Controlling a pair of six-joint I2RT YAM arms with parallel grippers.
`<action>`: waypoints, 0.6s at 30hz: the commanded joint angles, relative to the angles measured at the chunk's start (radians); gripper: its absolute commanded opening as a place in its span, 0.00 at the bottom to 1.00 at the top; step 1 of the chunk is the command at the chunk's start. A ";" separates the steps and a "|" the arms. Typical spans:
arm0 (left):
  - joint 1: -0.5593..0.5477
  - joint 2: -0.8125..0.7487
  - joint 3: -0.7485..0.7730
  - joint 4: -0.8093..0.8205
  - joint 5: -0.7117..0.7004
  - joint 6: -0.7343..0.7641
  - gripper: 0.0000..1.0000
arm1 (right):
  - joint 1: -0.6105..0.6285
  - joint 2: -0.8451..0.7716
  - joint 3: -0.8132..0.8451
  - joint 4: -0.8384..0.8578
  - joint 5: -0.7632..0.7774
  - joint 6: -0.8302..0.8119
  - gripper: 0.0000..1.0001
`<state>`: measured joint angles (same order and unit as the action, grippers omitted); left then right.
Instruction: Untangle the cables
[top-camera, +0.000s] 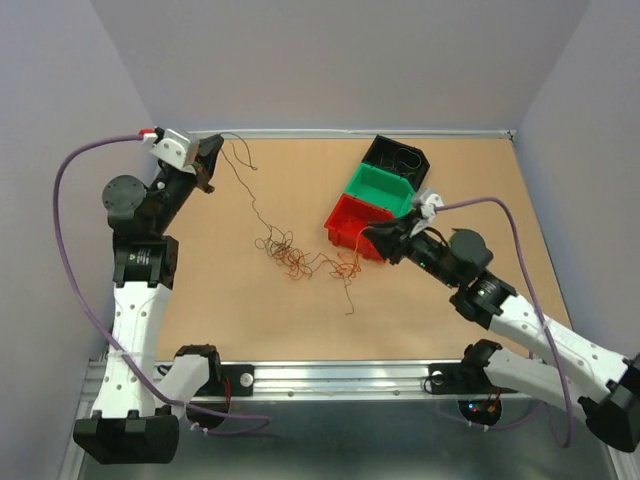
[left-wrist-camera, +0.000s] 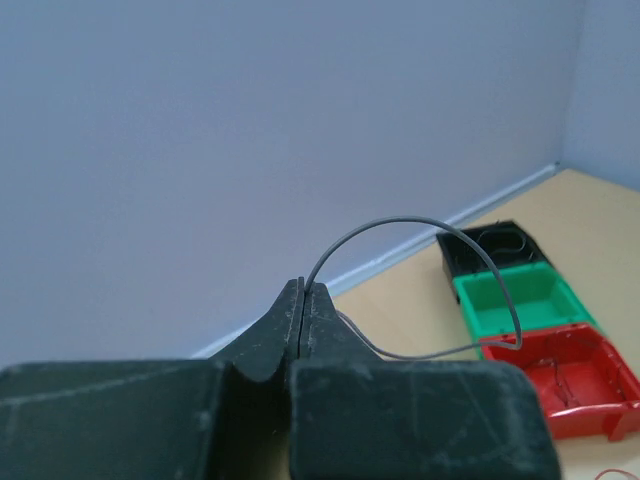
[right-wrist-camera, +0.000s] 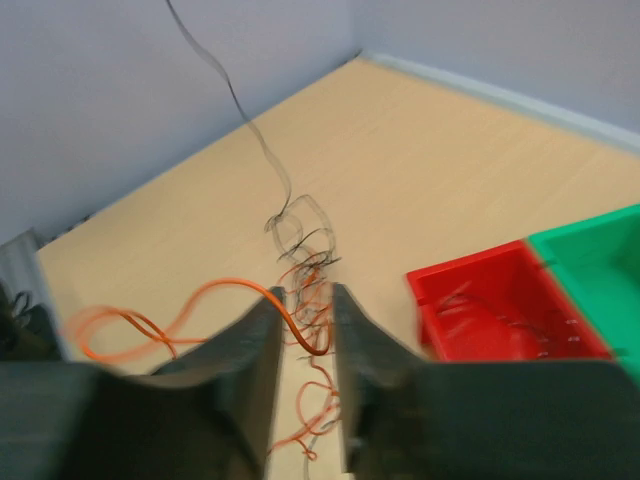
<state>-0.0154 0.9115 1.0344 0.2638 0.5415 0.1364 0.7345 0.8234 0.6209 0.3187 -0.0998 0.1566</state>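
A tangle of thin orange-brown and dark cables (top-camera: 290, 255) lies on the table's middle. One dark cable (top-camera: 245, 185) runs from it up to my left gripper (top-camera: 207, 165), which is shut on it at the far left, raised off the table. In the left wrist view the grey cable (left-wrist-camera: 420, 222) arcs out of the closed fingertips of the left gripper (left-wrist-camera: 302, 290). My right gripper (top-camera: 375, 240) is beside the red bin, right of the tangle. In the right wrist view the right gripper (right-wrist-camera: 305, 300) is open, and an orange cable (right-wrist-camera: 230, 288) loops between its fingers above the tangle (right-wrist-camera: 305, 250).
Three bins stand in a diagonal row at the back right: a black bin (top-camera: 395, 155) with a dark cable in it, a green bin (top-camera: 385, 190) and a red bin (top-camera: 345, 215). Walls close the table on three sides.
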 joint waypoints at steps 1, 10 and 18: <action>0.002 -0.028 0.150 -0.080 0.194 -0.047 0.00 | 0.009 0.144 0.115 -0.021 -0.253 -0.008 0.44; 0.000 -0.014 0.317 -0.095 0.330 -0.167 0.00 | 0.011 0.393 0.192 0.265 -0.392 -0.012 0.79; -0.008 0.003 0.302 -0.041 0.385 -0.256 0.00 | 0.017 0.476 0.229 0.500 -0.572 -0.026 0.88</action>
<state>-0.0177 0.9066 1.3380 0.1688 0.8757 -0.0593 0.7410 1.2945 0.7773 0.6262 -0.5606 0.1402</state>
